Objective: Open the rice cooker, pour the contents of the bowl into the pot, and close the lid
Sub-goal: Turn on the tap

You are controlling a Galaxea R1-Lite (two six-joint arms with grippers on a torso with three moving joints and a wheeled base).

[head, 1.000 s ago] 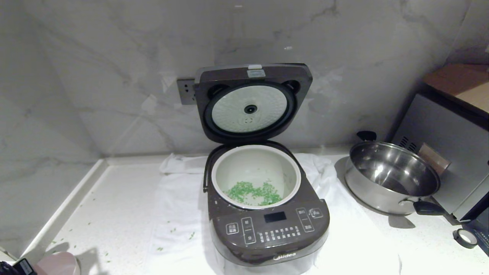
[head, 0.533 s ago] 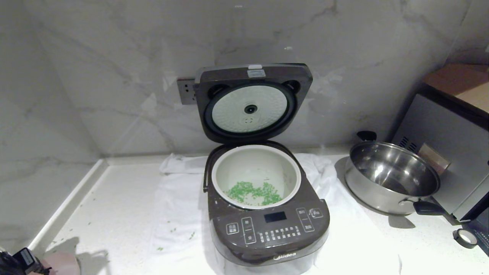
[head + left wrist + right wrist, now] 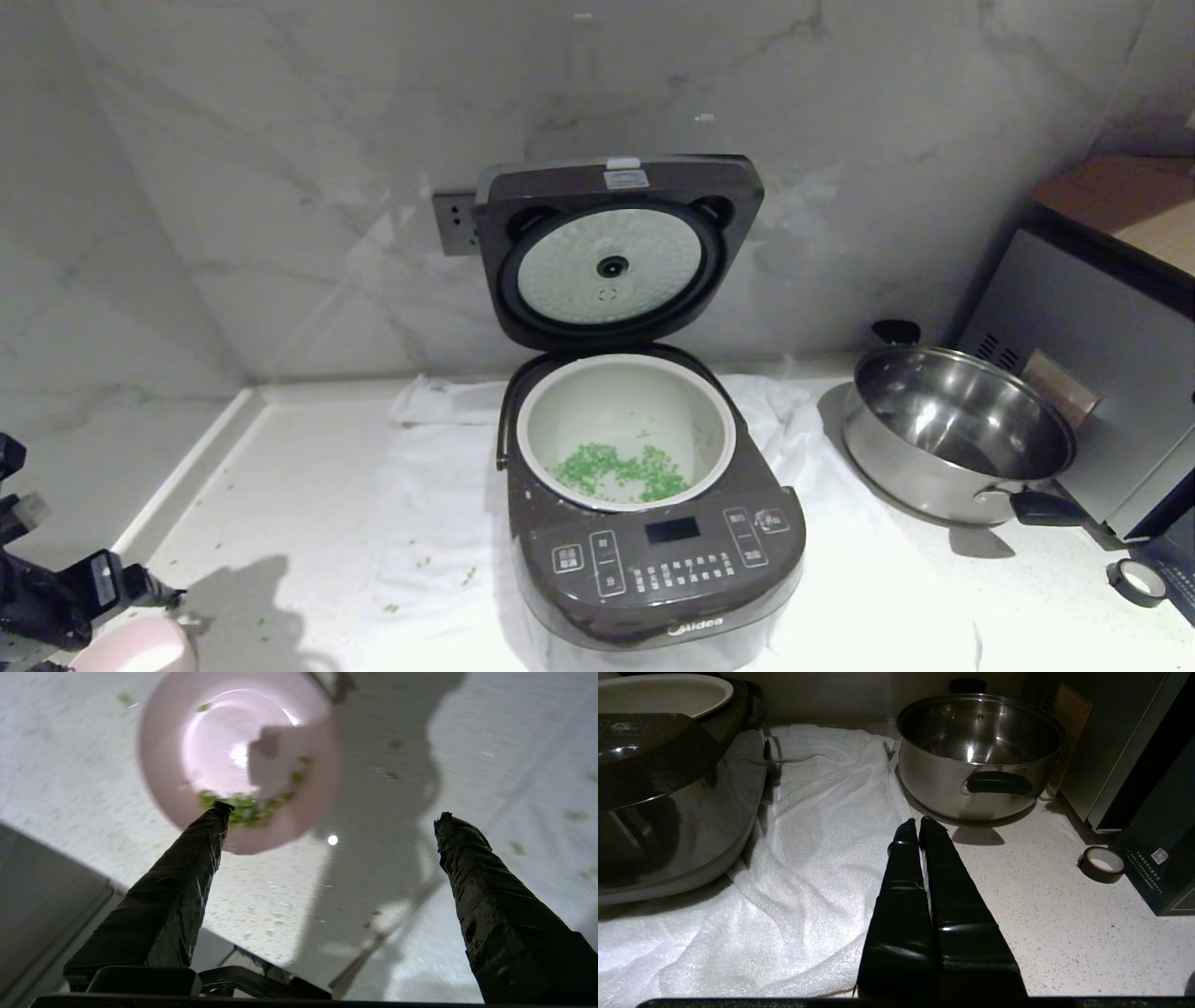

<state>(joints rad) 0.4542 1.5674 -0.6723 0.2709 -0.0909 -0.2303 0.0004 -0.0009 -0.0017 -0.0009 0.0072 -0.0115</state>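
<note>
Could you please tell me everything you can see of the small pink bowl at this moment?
The small round pink bowl looks smooth and glossy, pale inside. It stands upright on the speckled white counter at the robot's near left, well left of the cooker. A clump of green bits remains against its inner wall. The left gripper hangs open above it; no contact shows.

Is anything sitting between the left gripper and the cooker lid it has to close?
Nothing visible does. The left gripper hangs open over the bowl; only bare counter and towel lie toward the raised lid.
</note>
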